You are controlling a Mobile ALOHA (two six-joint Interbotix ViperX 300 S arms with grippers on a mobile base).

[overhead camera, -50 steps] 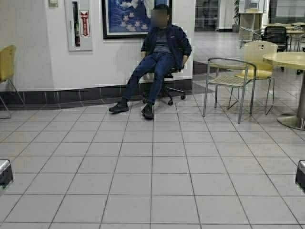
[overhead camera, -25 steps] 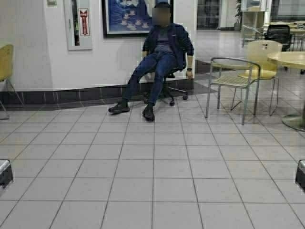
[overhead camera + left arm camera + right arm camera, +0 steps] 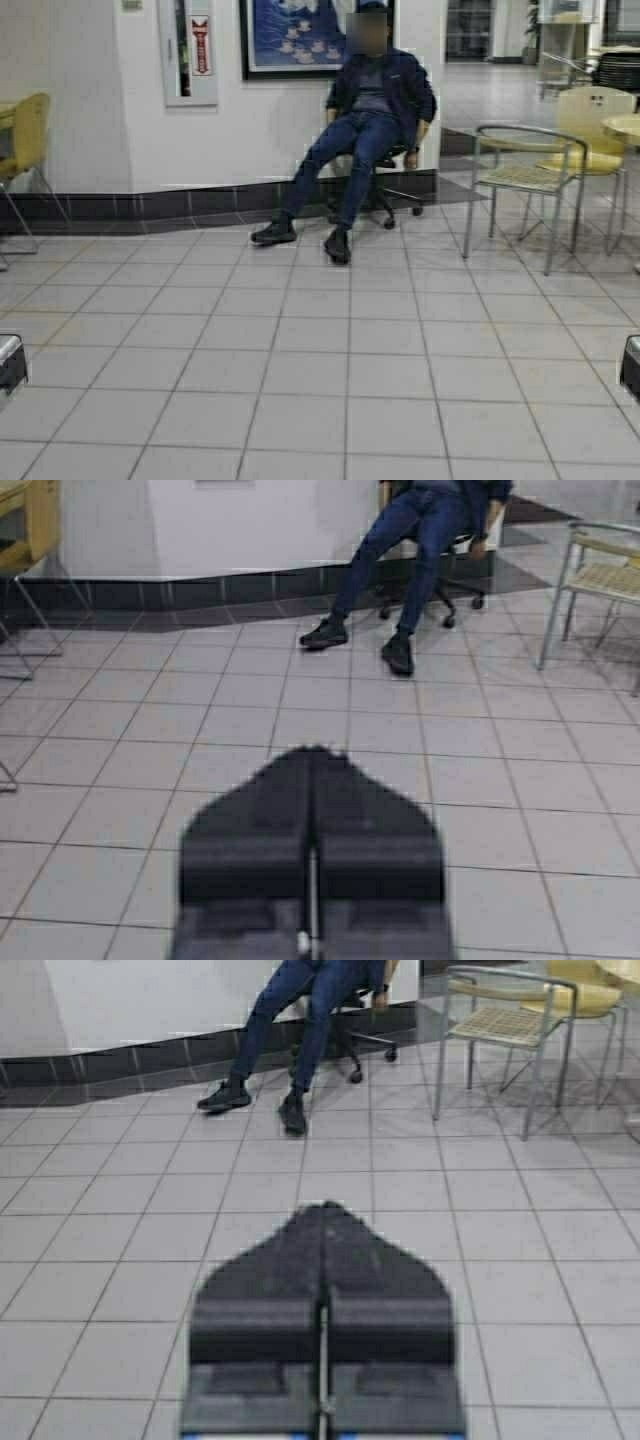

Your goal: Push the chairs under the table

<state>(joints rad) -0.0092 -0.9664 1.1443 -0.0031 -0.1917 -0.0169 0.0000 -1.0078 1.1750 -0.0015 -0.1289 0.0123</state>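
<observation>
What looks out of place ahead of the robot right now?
Nothing spilled or damaged. A person reclines in a wheeled office chair by the wall, legs stretched over the tiled floor. One yellow chair stands at far left, with no long table visible.

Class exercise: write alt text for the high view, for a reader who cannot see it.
A person lounges in a wheeled office chair against a white wall, legs stretched over grey floor tiles. A grey metal armchair stands right, a yellow chair far left. Both grippers, left and right, sit low at the edges.
</observation>
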